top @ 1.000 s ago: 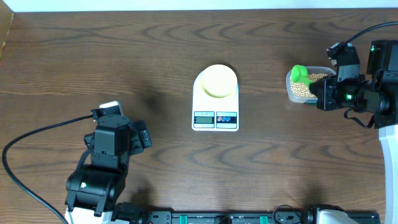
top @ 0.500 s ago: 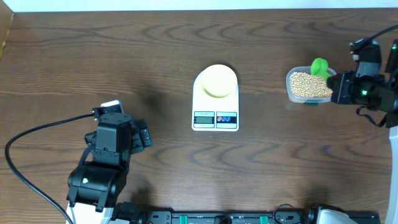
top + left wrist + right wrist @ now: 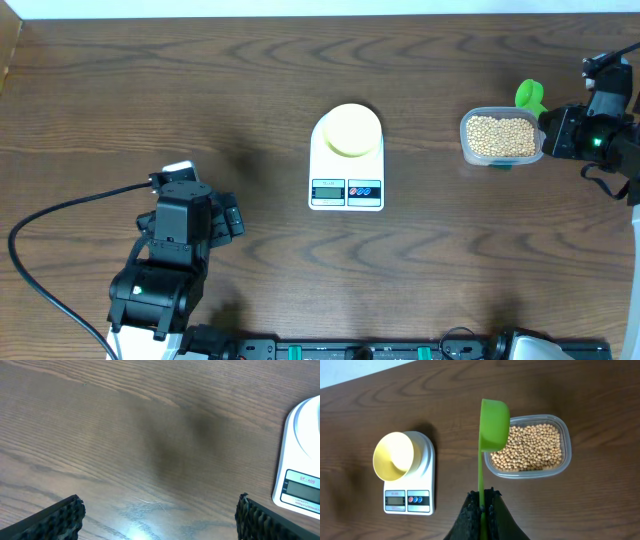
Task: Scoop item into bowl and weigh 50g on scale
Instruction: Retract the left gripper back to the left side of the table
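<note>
One white scale (image 3: 346,190) lies mid-desk (image 3: 200,80), long axis near to far, display at the near end, with one yellow bowl (image 3: 351,130) on its far end. To its right, one clear tub (image 3: 466,140) holds the many tan beans (image 3: 500,135). The left hand (image 3: 160,520) gapes wide and empty. The right hand (image 3: 483,502) is clamped on one green scoop (image 3: 530,96), whose cup is by the tub's far-right corner and whose handle runs back between the fingers.
</note>
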Robot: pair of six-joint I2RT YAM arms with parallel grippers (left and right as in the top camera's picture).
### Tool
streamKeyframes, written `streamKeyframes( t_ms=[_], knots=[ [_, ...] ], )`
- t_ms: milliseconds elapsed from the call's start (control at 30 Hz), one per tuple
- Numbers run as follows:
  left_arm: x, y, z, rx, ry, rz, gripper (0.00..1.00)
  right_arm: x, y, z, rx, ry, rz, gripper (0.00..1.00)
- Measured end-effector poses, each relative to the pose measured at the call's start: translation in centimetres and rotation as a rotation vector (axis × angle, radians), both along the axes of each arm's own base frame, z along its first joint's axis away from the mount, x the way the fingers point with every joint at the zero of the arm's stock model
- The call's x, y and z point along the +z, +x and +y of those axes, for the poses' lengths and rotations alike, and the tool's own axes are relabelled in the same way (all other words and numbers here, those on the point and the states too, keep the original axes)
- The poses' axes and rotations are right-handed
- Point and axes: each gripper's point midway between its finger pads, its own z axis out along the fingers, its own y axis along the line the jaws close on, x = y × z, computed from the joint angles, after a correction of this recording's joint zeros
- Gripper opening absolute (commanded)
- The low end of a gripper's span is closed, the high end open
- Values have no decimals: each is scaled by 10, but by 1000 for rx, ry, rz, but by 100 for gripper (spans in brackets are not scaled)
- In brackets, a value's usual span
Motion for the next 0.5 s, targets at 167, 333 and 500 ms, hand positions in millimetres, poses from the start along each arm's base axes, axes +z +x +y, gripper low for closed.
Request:
streamKeyframes(
  t_ms=[167,333,500],
  knots=[
    [0,0,0,0,0,0,98,12,11,6,12,41,-63,1],
    [0,0,0,0,0,0,98,26,20,14,41,97,-131,1],
    [0,0,0,0,0,0,98,23,18,13,28,97,-114,1]
  ],
)
